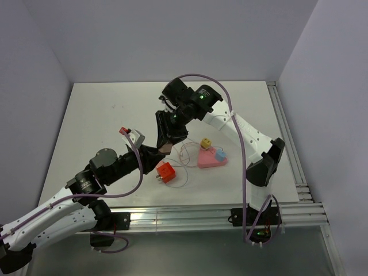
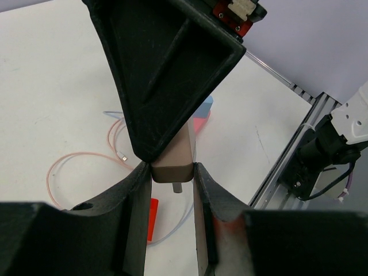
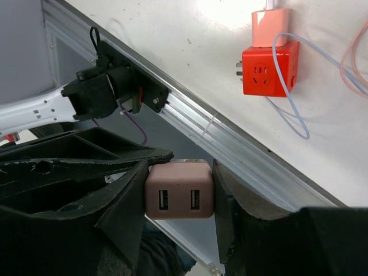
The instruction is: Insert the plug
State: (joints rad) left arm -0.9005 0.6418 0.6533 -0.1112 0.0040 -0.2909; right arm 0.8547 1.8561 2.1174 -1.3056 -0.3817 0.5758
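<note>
1. Table [image 1: 98, 115] lies under both my grippers.
2. R gripper [image 3: 178, 190] clamped on plug [image 3: 178, 198], off the table; L gripper [image 2: 172, 172] pinches its pronged end, tip-to-tip w/ R.
3. Red socket cube [image 3: 269, 69] on table, near L gripper.
4. Plug: mauve, 2 USB ports facing R cam.

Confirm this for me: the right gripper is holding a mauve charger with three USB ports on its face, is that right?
Not quite. The charger held in the right gripper has two USB ports on its face, not three. The right wrist view shows the two ports side by side; the rest is right.
</note>
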